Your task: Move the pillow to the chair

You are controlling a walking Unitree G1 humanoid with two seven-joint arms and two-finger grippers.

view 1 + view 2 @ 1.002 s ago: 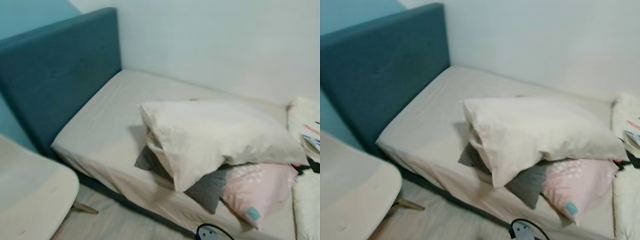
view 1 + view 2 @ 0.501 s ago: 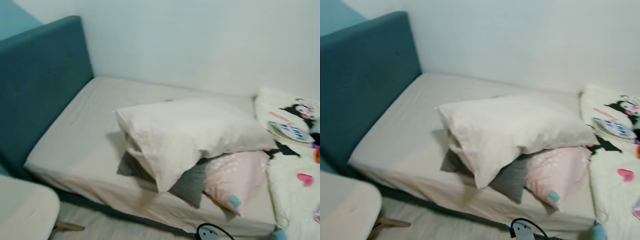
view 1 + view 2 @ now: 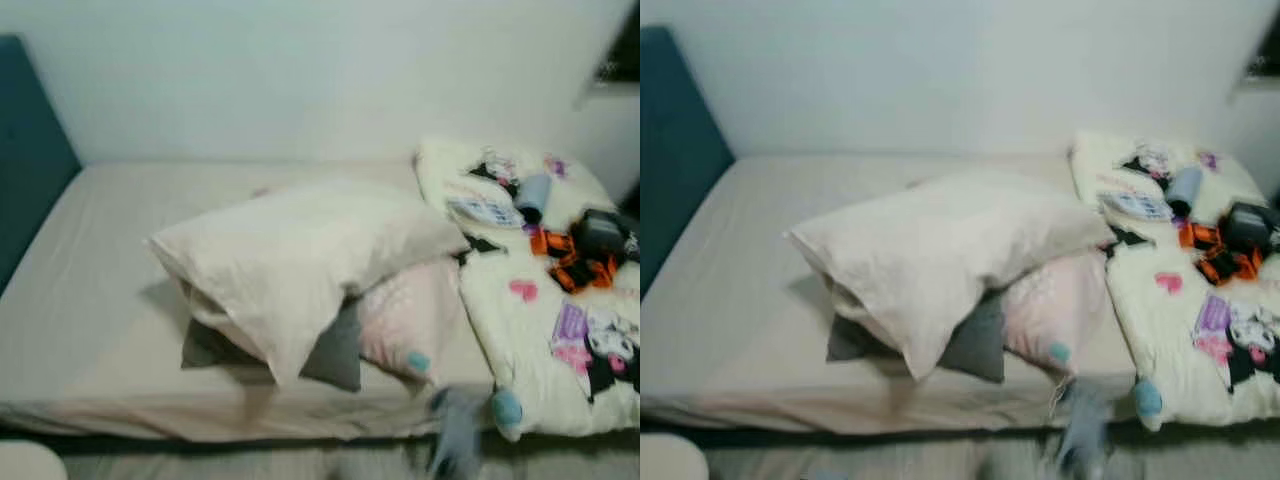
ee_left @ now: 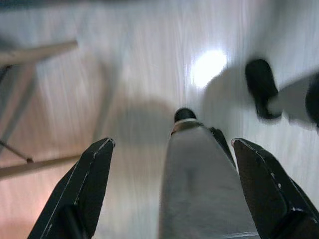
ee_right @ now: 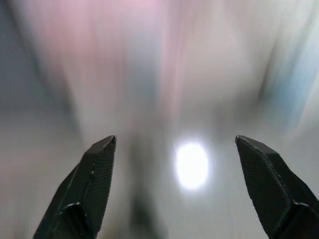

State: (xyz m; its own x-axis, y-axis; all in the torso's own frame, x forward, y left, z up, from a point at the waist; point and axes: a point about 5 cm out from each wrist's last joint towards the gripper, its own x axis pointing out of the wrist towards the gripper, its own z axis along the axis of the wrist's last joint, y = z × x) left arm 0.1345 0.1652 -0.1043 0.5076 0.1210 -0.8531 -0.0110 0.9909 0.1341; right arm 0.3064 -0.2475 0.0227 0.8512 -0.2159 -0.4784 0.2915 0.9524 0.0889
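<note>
My view has swung right: the teal headboard [image 3: 30, 190] slid toward nine o'clock, and the large cream fabric pillow [image 3: 300, 255] now lies centred on the bed [image 3: 90, 340], atop grey and pink cushions. Both my left gripper [image 4: 172, 191] and right gripper [image 5: 174, 186] hang with fingers spread and empty, apparently over blurred floor, but the right one's reach has begun.

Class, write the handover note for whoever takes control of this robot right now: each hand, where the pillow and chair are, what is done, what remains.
Left hand: open, holding nothing, pointing down at the floor.
Right hand: open, holding nothing; its view is blurred.
Cream pillow: on the bed, lying over a grey pillow and a pink pillow, beside a patterned blanket.
Chair: just a pale corner at the robot's lower left.
Done: nothing grasped.
Left: grasp the cream pillow, carry it to the chair.
</note>
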